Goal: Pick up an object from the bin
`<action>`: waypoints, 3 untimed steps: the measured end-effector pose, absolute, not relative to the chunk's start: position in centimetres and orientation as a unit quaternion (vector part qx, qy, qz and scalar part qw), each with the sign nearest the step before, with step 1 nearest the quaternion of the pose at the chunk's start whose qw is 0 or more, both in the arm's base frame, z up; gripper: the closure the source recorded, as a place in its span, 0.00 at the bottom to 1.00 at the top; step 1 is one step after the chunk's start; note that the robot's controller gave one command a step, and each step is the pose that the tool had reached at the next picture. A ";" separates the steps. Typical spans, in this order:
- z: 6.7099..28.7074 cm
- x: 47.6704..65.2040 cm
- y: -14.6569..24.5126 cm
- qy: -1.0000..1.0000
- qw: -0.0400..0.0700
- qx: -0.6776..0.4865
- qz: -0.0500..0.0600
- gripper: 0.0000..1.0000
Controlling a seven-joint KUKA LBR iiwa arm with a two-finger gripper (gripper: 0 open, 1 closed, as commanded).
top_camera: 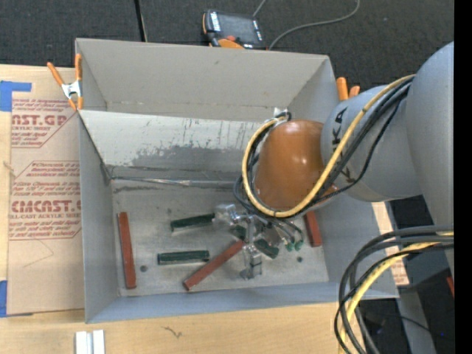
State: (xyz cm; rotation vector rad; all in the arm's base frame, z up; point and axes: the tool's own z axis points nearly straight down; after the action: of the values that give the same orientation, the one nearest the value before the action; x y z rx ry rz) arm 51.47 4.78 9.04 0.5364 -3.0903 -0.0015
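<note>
Grey metal bin [96,198] on your desk [221,334], KUKA arm [420,139] reaching in from the right. On its floor: a straight red-brown bar [127,249] by the left wall, two dark green bars [190,222] near the middle, and a slanted red-brown bar [214,265] whose upper end lies under the gripper [253,253]. Whether the gripper is spread or closed, you cannot tell. Caught so near its end, that bar could pivot and slip.

The arm's orange cover [289,164] hides the upper end of the short red bar [314,231] at right.
</note>
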 end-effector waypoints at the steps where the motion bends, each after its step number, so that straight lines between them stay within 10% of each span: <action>1: 6.8 51.2 2.3 -0.985 0.001 0.175 0.000 0.00; 2: 7.0 51.3 2.4 -0.984 0.000 0.176 -0.001 1.00; 3: 12.7 50.2 2.7 -0.982 -0.002 0.190 0.000 1.00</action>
State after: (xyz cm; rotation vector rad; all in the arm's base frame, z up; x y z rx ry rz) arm 50.15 2.73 12.68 0.5973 -3.0888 0.0000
